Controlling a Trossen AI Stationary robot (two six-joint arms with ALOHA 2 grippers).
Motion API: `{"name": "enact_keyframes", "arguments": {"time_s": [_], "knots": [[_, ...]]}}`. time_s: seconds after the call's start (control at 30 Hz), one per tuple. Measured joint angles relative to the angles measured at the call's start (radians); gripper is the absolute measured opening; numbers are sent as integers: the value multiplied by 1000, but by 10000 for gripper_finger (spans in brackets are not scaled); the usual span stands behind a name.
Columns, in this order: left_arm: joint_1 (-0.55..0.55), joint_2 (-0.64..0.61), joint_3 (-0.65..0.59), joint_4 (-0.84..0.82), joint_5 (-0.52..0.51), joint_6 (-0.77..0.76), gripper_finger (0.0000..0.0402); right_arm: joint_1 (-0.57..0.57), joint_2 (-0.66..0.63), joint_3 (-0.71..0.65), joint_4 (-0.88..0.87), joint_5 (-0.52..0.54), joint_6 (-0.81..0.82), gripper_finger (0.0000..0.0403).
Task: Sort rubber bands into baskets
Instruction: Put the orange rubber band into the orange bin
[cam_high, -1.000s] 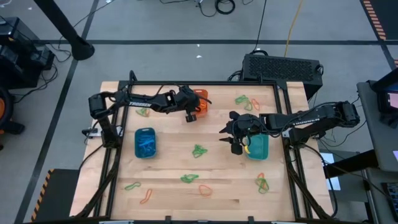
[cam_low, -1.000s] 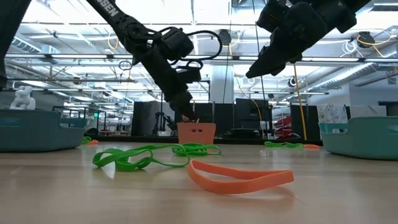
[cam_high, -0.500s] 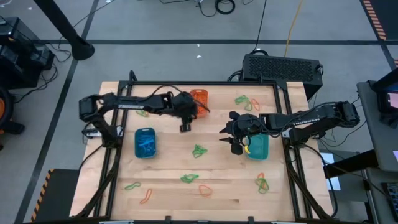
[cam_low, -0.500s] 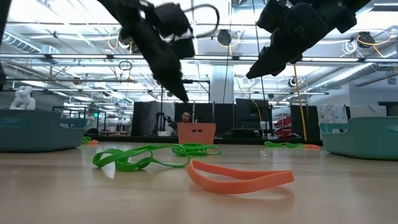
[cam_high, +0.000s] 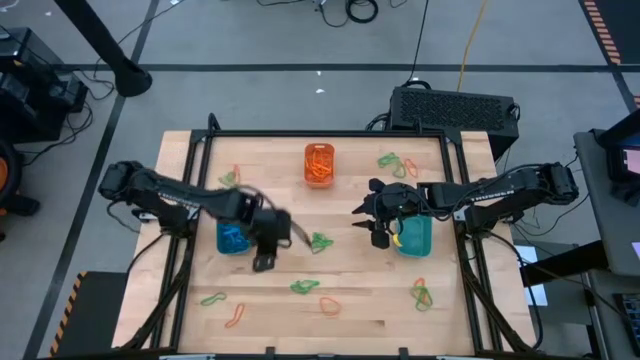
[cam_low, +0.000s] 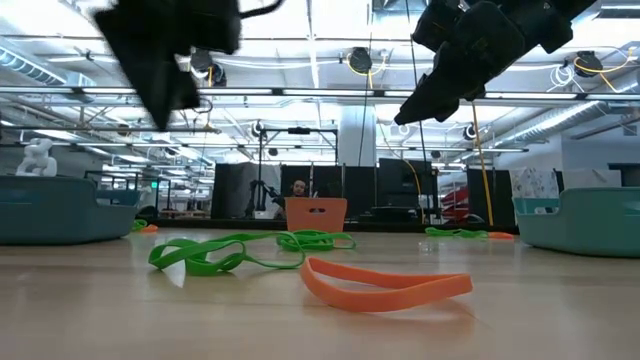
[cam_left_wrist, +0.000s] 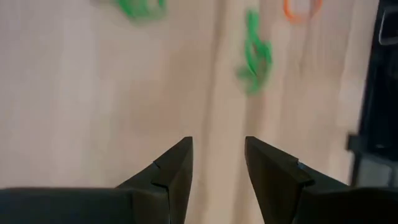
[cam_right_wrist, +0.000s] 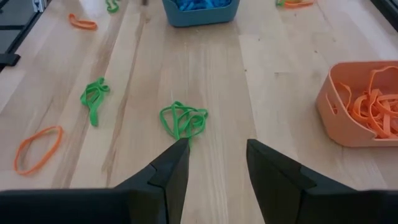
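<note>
The orange basket (cam_high: 319, 163) with orange rubber bands stands at the far middle. The blue basket (cam_high: 231, 239) is at the left and the teal basket (cam_high: 415, 238) at the right. Loose green and orange rubber bands lie about the table, among them a green tangle (cam_high: 320, 241) at the centre. My left gripper (cam_high: 266, 258) hangs open above bare wood just right of the blue basket, with nothing between its fingers (cam_left_wrist: 180, 163). My right gripper (cam_high: 365, 214) hovers open left of the teal basket, above and beyond the green tangle (cam_right_wrist: 182, 119).
More bands lie near the front edge: green (cam_high: 305, 287), orange (cam_high: 330, 305), orange (cam_high: 236, 316), green (cam_high: 212, 298), and a green-orange pair (cam_high: 420, 292). Others lie at the far right (cam_high: 395, 162) and far left (cam_high: 230, 178). A black frame (cam_high: 455, 180) borders the table.
My left gripper has swung from the orange basket at the far edge toward the near edge and somewhat left, rising a little. It now tips more steeply downward beside the blue basket. My right arm has kept still.
</note>
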Motion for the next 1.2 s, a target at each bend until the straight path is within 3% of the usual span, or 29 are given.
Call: {"name": "enact_keyframes", "arguments": {"time_s": [0.23,0.47,0.63,1.03,1.2], "knots": [[-221,11,-1,-24,-1,-289,153,2,0,0,14,-2,4,153],[-420,81,-1,-12,-67,-556,153,33,0,0,57,-3,47,153],[-513,153,-1,-6,-15,-777,153,60,0,0,57,-3,55,153],[-570,308,-1,77,24,-808,153,117,0,0,103,-3,55,153],[-569,366,1,78,90,-794,153,120,0,0,107,-3,55,153]]}}
